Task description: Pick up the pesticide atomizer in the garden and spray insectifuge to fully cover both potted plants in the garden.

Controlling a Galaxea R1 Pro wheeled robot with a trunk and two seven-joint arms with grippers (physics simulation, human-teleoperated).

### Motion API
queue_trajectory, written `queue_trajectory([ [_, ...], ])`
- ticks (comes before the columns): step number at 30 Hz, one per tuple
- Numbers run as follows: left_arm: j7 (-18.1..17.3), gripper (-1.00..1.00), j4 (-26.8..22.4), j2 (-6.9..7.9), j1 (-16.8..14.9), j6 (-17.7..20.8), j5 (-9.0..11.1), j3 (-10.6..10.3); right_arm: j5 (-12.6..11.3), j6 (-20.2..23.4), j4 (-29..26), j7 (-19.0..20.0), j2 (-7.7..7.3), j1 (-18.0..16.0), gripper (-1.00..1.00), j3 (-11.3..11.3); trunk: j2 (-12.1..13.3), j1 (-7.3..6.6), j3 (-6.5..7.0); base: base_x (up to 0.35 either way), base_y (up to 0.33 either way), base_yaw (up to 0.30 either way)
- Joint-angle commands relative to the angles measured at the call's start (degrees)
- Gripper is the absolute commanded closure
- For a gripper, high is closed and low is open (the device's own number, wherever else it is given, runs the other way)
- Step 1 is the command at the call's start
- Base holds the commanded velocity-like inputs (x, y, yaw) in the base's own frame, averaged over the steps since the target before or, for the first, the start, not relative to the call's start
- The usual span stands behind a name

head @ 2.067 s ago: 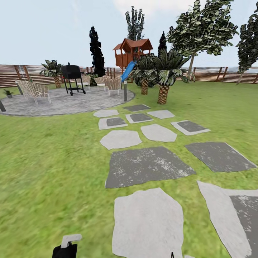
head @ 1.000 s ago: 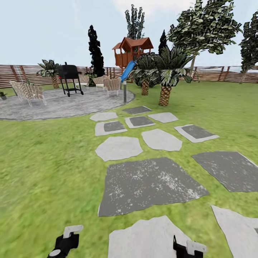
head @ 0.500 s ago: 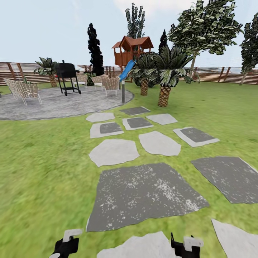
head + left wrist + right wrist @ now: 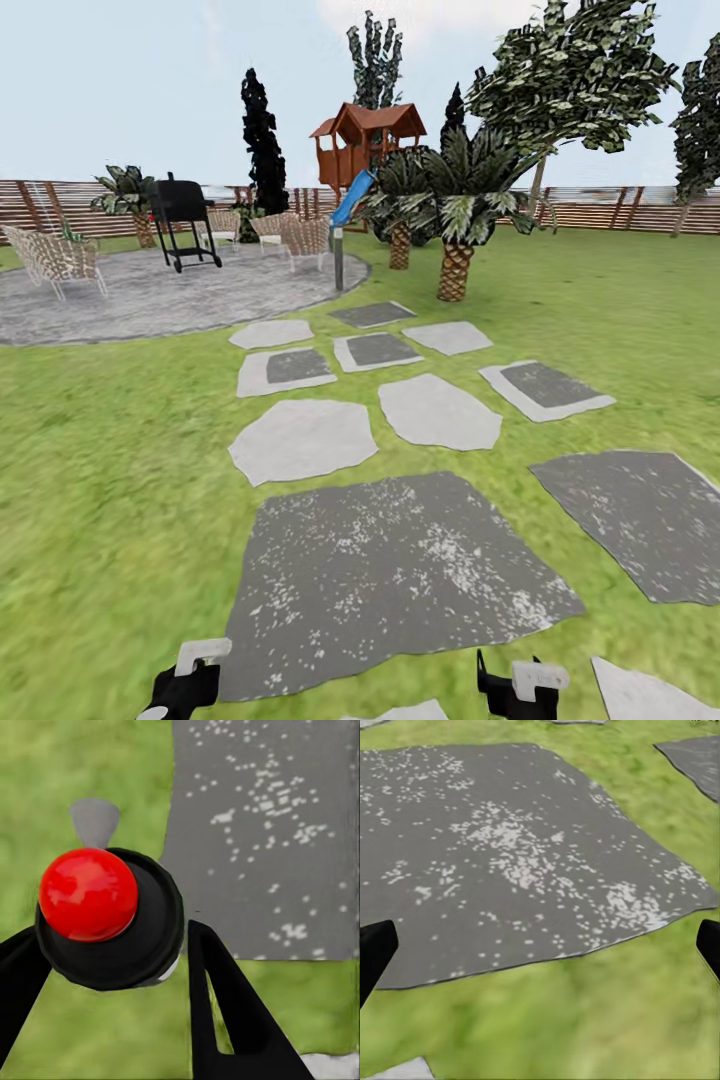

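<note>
- Since 2.1 s ago the whole head view has shifted: the big dark grey speckled stepping stone now lies lower and nearer, and the round grey paved patio sits further to the left, so the camera has moved forward and not the things.
- Both grippers now show at the lower edge of the head view, while 2.1 s ago hardly more than the left one was there.
- On the left, the left gripper is clenched on the small dark pesticide atomizer with the round red top; the black fingers press against the 2 sides of its dark body.
- This atomizer hangs above the green lawn, just beside the edge of the dark stepping stone.
- On the right, the right gripper holds nothing; its 2 black fingertips stand wide apart, released, above the same dark stone and a strip of grass.
- Further ahead, several pale grey stepping stones lead toward the patio.
- On the patio stand a black wheeled barbecue grill and pale woven chairs; a thin grey bollard lamp stands at its rim.
- Behind, 2 short palms with scaly trunks grow on the grass, and a red-brown wooden playhouse with a blue slide stands near the brown slatted wooden fence.
</note>
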Motion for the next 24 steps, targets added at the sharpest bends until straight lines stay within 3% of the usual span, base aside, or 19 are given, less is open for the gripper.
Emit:
queue_trajectory([
  [1,0.18,1.00,0.06,0.01,-0.05,-0.23,-0.60,0.28,0.21,-0.11,0.04,-0.21,0.00,-0.03,-1.00,0.04,-0.02,0.02,-0.05,0.290,-0.186,0.000],
  [24,0.18,1.00,0.08,0.06,-0.05,-0.23,-0.67,0.30,0.24,-0.03,0.07,-0.21,0.01,-0.03,-1.00,0.12,-0.02,0.02,-0.05,0.292,-0.180,0.014],
])
